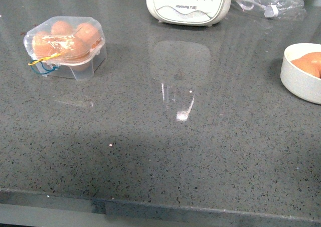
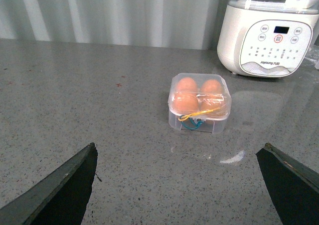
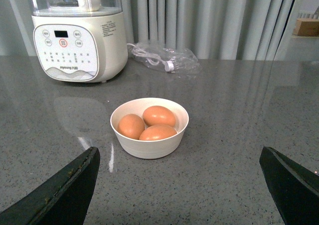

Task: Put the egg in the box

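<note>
The clear plastic box [image 1: 65,48] stands at the far left of the grey counter with its lid down over several brown eggs, yellow and blue bands at its side. It also shows in the left wrist view [image 2: 200,104]. Three brown eggs [image 3: 158,116] lie in a round white bowl [image 3: 149,148], which sits at the right edge in the front view [image 1: 301,79]. My left gripper [image 2: 179,185] is open and empty, well short of the box. My right gripper [image 3: 179,185] is open and empty, short of the bowl. Neither arm shows in the front view.
A white appliance with buttons [image 1: 188,3] stands at the back centre. A crumpled clear plastic bag [image 1: 266,1] lies at the back right. The counter's front edge [image 1: 160,202] runs along the bottom. Curtains hang behind the counter.
</note>
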Motion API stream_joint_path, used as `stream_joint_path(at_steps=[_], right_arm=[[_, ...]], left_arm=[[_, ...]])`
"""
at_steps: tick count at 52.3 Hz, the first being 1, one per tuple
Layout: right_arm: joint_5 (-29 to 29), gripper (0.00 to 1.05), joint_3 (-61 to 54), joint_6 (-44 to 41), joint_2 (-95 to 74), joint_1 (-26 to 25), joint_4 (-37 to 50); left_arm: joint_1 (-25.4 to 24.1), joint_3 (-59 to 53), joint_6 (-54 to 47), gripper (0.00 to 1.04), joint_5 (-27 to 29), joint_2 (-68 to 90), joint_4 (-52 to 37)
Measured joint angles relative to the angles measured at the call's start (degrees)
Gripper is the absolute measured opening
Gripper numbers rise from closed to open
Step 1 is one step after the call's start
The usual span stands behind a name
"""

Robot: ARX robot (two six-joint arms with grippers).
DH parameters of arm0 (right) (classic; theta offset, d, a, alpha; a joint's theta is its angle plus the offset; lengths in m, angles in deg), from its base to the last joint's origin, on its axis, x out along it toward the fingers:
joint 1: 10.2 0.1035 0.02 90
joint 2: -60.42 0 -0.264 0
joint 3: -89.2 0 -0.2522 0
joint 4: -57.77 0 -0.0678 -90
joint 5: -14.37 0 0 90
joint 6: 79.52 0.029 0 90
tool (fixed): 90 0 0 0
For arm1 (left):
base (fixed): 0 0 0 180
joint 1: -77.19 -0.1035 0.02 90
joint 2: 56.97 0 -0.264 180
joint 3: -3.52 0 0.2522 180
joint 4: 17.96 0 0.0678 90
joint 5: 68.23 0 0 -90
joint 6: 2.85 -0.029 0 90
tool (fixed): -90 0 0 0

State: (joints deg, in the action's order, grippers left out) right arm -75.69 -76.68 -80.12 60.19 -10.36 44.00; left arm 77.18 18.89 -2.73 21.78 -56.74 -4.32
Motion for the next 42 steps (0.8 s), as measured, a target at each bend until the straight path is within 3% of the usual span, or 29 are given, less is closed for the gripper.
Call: stream_joint_path(at_steps=[42], right_arm=[[0.0,0.97,0.0,0.0,0.0,0.0,0.0]], left_arm=[[0.0,0.0,0.0,0.98,0.0,0.0,0.0]])
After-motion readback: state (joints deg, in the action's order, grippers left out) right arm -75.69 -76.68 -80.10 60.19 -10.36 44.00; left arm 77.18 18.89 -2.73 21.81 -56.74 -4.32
